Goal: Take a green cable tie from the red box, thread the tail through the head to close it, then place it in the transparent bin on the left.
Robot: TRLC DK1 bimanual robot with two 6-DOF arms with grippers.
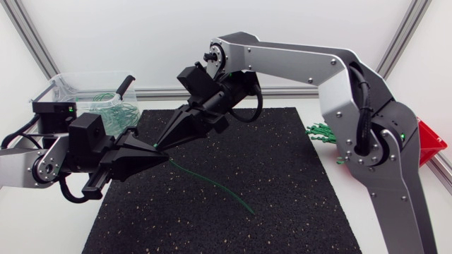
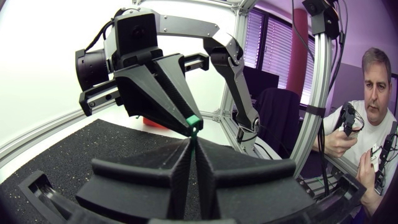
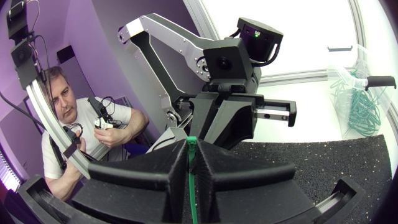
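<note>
The black mat (image 1: 282,183) covers the centre of the frame. The right arm (image 1: 296,63) enters from the right edge and spans past the middle. The left arm (image 1: 42,162) enters at lower left. The transparent bin (image 1: 63,88), upper left, already contains green ties. The red box (image 1: 431,144) sits at the right edge, with spare ties (image 1: 321,132) showing near it.

The right gripper (image 1: 158,145) and left gripper (image 1: 165,159) meet tip to tip left of centre. Each is clamped narrow on the green cable tie (image 1: 212,185): the right at the head (image 2: 193,121), the left on the strap close by. The tail hangs loose above the mat.

Expect the tie to be light, springy and slick. Grip its flat faces close to the head, so the tail does not flex away during threading.
</note>
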